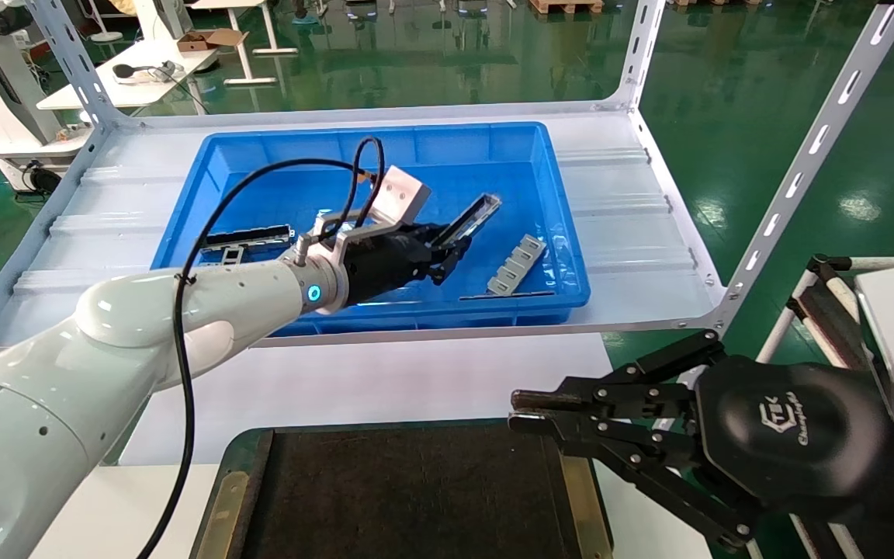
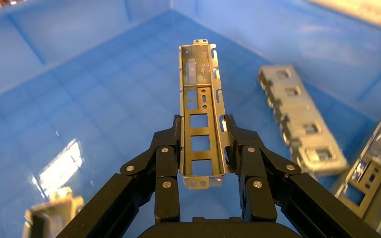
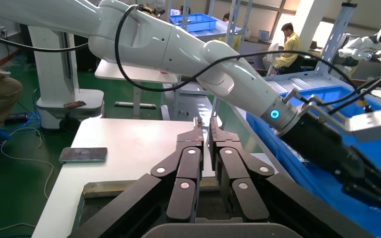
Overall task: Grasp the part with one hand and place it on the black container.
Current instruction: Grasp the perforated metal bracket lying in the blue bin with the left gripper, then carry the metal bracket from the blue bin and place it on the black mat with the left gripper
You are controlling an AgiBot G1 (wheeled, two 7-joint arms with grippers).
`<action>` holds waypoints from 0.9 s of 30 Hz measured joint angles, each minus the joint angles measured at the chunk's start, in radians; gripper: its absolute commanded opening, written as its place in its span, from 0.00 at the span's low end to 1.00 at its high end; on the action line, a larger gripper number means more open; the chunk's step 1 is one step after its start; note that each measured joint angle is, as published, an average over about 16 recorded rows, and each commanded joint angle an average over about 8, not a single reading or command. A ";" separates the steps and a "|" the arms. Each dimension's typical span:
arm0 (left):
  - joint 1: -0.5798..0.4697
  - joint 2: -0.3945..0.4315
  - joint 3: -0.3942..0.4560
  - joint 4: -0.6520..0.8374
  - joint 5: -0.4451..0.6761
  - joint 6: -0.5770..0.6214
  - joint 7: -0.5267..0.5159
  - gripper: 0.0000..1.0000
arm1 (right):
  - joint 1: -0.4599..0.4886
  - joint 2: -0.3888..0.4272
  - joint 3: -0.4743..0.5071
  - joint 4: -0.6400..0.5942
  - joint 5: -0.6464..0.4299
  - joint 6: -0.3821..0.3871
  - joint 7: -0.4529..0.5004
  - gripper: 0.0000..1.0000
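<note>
Your left tool pinched the part by its side walls, holding it above the floor of the blue bin. Your right tool, fingers slightly apart, hung at the right edge of the black container.

Grey metal shelf carries blue bin; white table carries black container.
</note>
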 measured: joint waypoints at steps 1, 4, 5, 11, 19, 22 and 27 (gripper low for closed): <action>-0.004 -0.002 -0.004 0.001 -0.009 0.009 0.012 0.00 | 0.000 0.000 0.000 0.000 0.000 0.000 0.000 0.00; -0.015 -0.013 -0.018 0.005 -0.035 0.050 0.053 0.00 | 0.000 0.000 0.000 0.000 0.000 0.000 0.000 0.00; -0.020 -0.018 -0.024 0.006 -0.044 0.067 0.068 0.00 | 0.000 0.000 0.000 0.000 0.000 0.000 0.000 0.00; -0.039 -0.066 -0.063 0.006 -0.098 0.215 0.166 0.00 | 0.000 0.000 0.000 0.000 0.000 0.000 0.000 0.00; -0.029 -0.169 -0.103 -0.062 -0.162 0.447 0.245 0.00 | 0.000 0.000 0.000 0.000 0.000 0.000 0.000 0.00; -0.007 -0.213 -0.109 -0.118 -0.180 0.515 0.246 0.00 | 0.000 0.000 -0.001 0.000 0.000 0.000 0.000 0.00; 0.061 -0.292 -0.109 -0.259 -0.207 0.574 0.216 0.00 | 0.000 0.000 -0.001 0.000 0.000 0.000 0.000 0.00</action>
